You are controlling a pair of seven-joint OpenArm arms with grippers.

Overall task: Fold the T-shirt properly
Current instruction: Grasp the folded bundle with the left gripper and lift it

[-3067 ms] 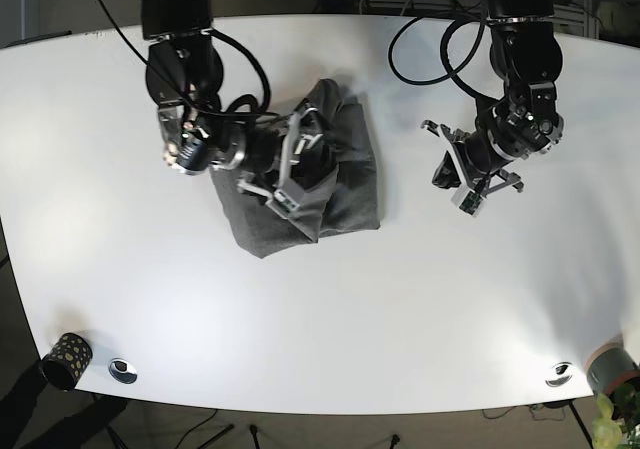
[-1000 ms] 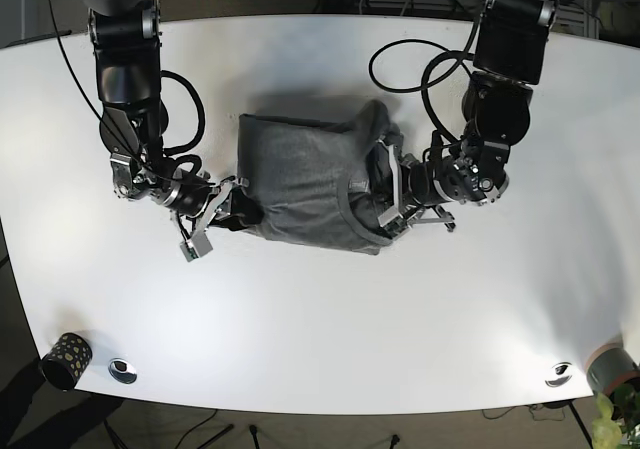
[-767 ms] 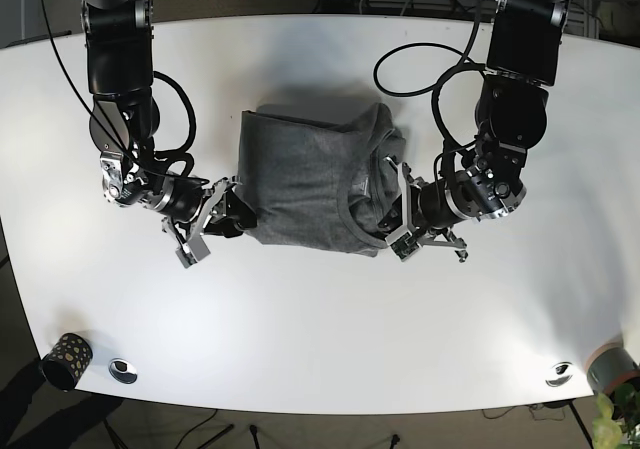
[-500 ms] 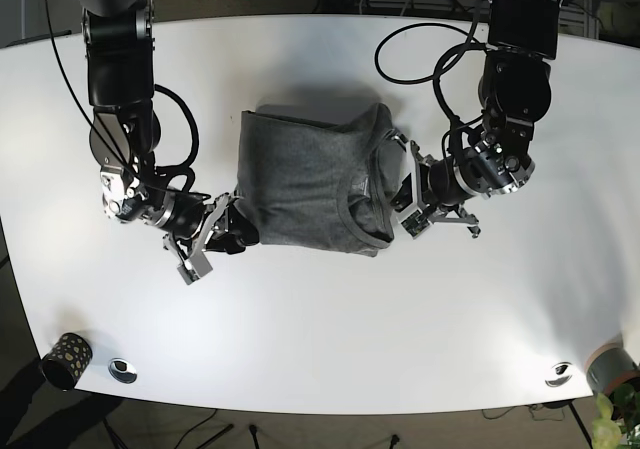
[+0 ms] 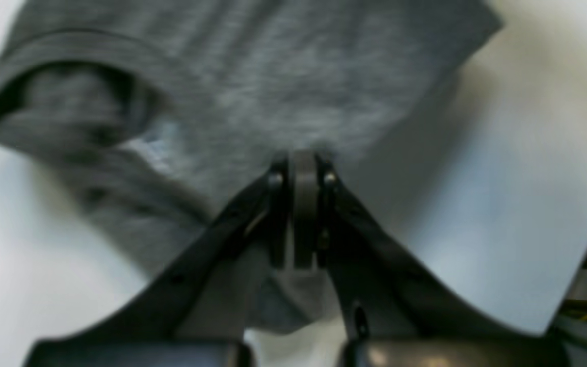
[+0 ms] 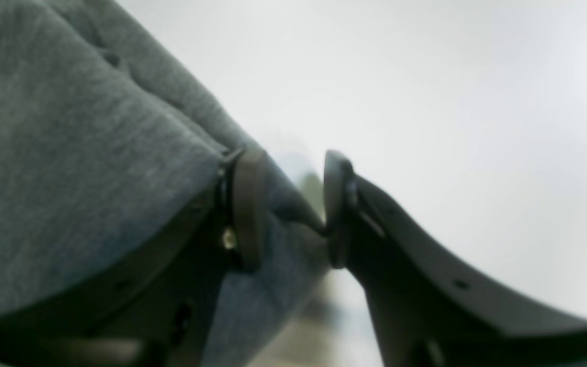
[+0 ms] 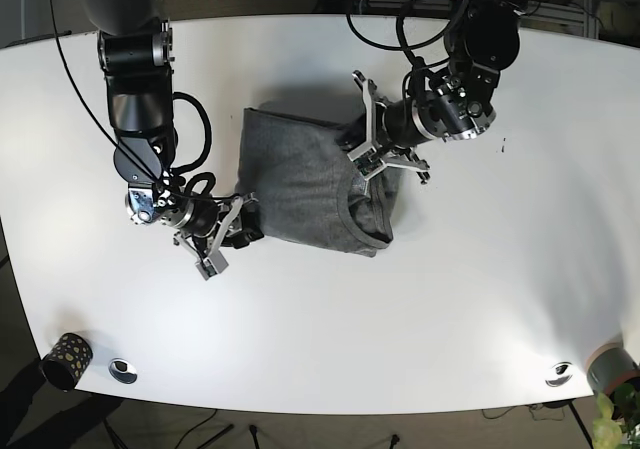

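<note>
The grey T-shirt (image 7: 300,184) lies folded in a rough rectangle at the middle of the white table (image 7: 400,319). My left gripper (image 7: 372,157) is at the shirt's right side by the collar. In the left wrist view it (image 5: 298,163) is shut with nothing held, above the grey shirt. My right gripper (image 7: 240,231) is at the shirt's lower left corner. In the right wrist view it (image 6: 288,204) is partly shut, with the shirt's edge (image 6: 69,153) lying between its fingers.
A black dotted cup (image 7: 66,359) stands at the table's front left corner, beside a small metal disc (image 7: 123,370). Another disc (image 7: 559,373) and a pot with a plant (image 7: 612,369) are at the front right. Cables hang at the back.
My left gripper has moved from the shirt's lower right up to its right side near the collar. My right gripper has stayed at the lower left corner.
</note>
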